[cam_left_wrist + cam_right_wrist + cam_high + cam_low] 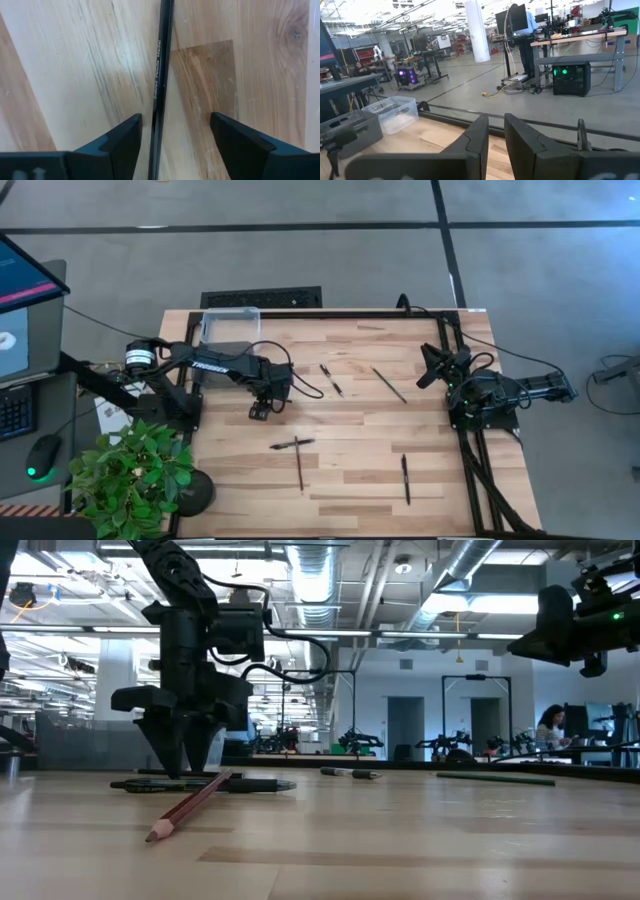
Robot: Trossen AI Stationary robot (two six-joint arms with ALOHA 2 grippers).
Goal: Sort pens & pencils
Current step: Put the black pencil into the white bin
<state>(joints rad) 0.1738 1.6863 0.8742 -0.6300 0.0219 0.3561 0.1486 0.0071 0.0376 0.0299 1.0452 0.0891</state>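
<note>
1. Dark pencil (159, 75) lies flat on the wooden table (350, 490), between the spread fingers (120, 142) of the left gripper (260, 411); untouched.
2. Other pens and pencils scattered: pen (331, 379) mid-table, red-brown pencil (190, 805) crossing a black pen (250, 784).
3. Right gripper (430, 367) raised at the table's right edge; fingers nearly together, empty.

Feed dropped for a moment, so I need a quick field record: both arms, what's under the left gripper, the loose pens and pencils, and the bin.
left gripper: open, pointing down, straddling a black stick
black stick: lying flat, not gripped
right gripper: waiting at the right side
pens: three loose in the high view, one crossing a pencil
pencils: two loose
clear bin: back left
</note>
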